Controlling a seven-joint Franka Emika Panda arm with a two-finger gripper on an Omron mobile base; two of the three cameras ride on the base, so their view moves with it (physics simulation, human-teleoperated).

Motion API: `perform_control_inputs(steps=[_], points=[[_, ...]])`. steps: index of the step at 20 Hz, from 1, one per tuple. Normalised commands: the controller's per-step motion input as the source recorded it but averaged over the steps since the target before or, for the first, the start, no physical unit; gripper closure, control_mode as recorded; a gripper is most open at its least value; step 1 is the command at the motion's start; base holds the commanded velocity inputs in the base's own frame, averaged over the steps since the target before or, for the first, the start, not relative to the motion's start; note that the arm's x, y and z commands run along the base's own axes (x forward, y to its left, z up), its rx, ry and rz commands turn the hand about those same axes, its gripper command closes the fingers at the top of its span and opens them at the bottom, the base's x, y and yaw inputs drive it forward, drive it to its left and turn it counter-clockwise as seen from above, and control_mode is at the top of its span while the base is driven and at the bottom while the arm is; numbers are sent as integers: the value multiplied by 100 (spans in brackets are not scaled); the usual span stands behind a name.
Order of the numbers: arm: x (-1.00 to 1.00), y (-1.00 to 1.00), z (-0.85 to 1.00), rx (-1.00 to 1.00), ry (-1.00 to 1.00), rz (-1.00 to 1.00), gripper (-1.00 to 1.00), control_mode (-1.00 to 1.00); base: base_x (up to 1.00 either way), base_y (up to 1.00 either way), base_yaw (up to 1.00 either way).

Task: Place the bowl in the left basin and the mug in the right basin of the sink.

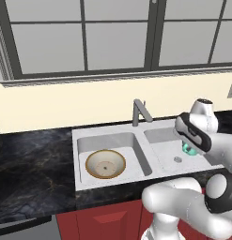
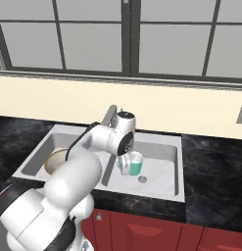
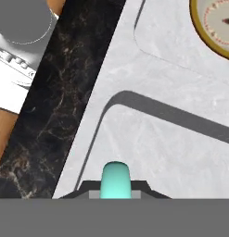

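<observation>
The cream bowl [image 1: 105, 164] with its tan-brown rim lies flat in the large left basin [image 1: 129, 145] of the marbled sink [image 1: 80, 136]. My gripper [image 2: 125, 165] reaches down into the narrower right basin [image 2: 161, 169] and is shut on the teal-green mug [image 2: 136, 164], which hangs upright in the air above the round drain [image 2: 142, 179]. In the left base view the mug [image 1: 186, 149] peeks out from under my hand. In the hand view a teal part of the mug [image 3: 116, 178] sits between the fingertips, and the bowl [image 3: 215, 25] shows at the top right.
The grey faucet [image 1: 138, 112] rises behind the divider between the basins. Black marbled counter [image 1: 33, 164] lies on both sides of the sink, with a cream wall and windows behind it. Red cabinet fronts [image 2: 142, 230] run below.
</observation>
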Motion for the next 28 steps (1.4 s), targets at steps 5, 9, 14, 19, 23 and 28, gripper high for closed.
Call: perform_control_inputs(steps=[5,9,14,19,23,28], points=[[43,-29,-29,0,-2,6,100,-100,0,0,0],[45,-18,-37,-5,0,5,100,-100,0,0,0],[47,-21,-31,-2,-1,3,100,-100,0,0,0],[41,-24,-27,-2,-2,3,100,-100,0,0,0],[38,-21,-30,-4,0,4,100,-100,0,0,0],[15,-11,-21,0,2,1,100,-100,0,0,0]])
